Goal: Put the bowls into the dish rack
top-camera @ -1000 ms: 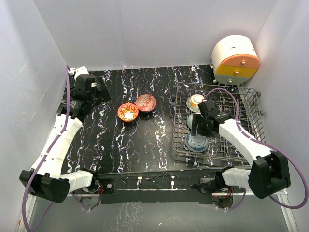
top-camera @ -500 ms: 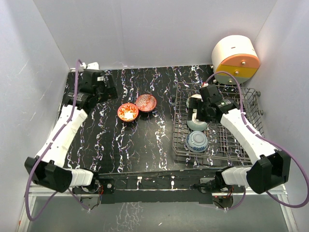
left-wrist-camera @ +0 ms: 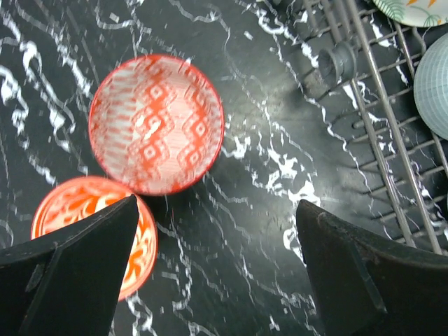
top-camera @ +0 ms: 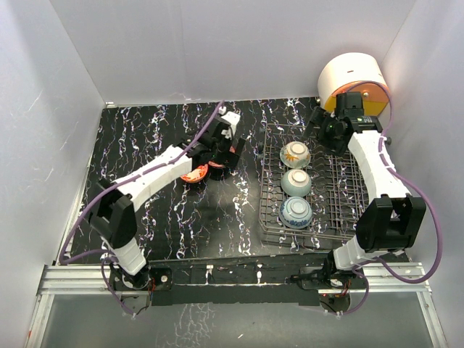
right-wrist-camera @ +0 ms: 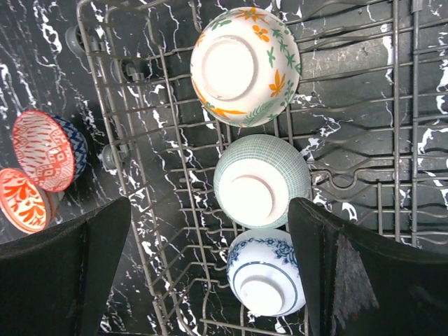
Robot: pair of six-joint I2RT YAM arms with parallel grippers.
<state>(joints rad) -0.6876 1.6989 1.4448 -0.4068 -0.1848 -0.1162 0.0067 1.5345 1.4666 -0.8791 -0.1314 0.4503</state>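
Top external: pale teal bowl [top-camera: 296, 182] is released in the dish rack [top-camera: 337, 192] between cream bowl [top-camera: 295, 154] and blue bowl [top-camera: 296, 212], right hand [top-camera: 335, 134] withdrawn, spread and empty; left hand [left-wrist-camera: 217, 210], also spread and empty, is brought over red-pink bowl [left-wrist-camera: 157, 124] and orange-red bowl [left-wrist-camera: 84, 224] on the surface [left-wrist-camera: 245, 280].

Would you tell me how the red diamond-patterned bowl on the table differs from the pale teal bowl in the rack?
Place: the red diamond-patterned bowl sits on the black marbled table; the pale teal bowl sits in the dish rack, middle of three. Pose: the red bowl is open side up; the teal bowl is upside down, foot ring up. Pattern: bold red diamonds against fine teal hatching. Both are small and round.
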